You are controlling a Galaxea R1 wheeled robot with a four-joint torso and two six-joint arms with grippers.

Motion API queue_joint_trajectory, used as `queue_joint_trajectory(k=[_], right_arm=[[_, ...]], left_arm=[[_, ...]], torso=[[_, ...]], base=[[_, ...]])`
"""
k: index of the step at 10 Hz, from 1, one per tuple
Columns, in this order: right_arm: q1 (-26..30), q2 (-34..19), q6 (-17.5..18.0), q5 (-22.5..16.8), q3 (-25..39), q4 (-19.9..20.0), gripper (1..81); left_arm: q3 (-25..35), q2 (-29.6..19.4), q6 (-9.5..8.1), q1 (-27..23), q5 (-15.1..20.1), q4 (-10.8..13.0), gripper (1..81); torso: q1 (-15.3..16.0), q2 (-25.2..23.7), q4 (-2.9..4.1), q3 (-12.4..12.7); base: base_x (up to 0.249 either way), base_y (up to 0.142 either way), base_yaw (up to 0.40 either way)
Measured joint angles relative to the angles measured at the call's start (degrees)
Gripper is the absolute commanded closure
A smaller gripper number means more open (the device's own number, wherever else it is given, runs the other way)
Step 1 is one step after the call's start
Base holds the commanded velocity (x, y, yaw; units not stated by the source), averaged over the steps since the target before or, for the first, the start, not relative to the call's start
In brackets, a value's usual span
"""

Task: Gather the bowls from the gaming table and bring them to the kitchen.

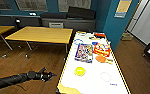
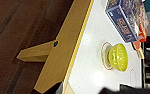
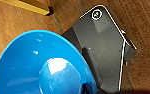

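The left gripper (image 1: 50, 74) hangs over the wooden floor (image 1: 28, 62) just beside the gaming table (image 1: 91, 80); whether its fingers are parted cannot be told. On the white top nearby sits the yellow-green bowl (image 1: 79, 71), upright on a red-ringed circle in the left wrist view (image 2: 118, 57). Beyond it lie a game box (image 1: 84, 52), a red box (image 1: 101, 49) and an orange paddle (image 1: 101, 59). The blue bowl (image 3: 41, 65) looms large at the right wrist, above the floor; its grip is unclear.
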Motion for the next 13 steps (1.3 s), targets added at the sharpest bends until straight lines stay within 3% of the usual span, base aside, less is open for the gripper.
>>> queue_joint_trajectory(k=[3,8,13], right_arm=[[0.5,0.0,0.0,-0.1,0.3,-0.1,81.1],[0.5,-0.1,0.0,-0.1,0.5,-0.1,81.1],[1.4,0.1,0.1,-0.2,0.7,-0.1,81.1]], left_arm=[[-4.5,7.2,-0.83,-0.9,2.7,0.4,1.0],[-13.0,16.4,-1.07,-1.6,3.8,1.3,1.0],[-24.1,26.1,-3.97,-1.6,3.8,2.0,1.0]], torso=[[0.0,0.0,0.0,0.0],[0.1,0.0,0.0,0.0],[0.1,0.0,0.0,0.0]], base=[[0.0,0.0,0.0],[0.0,0.0,0.0],[0.0,0.0,0.0]])
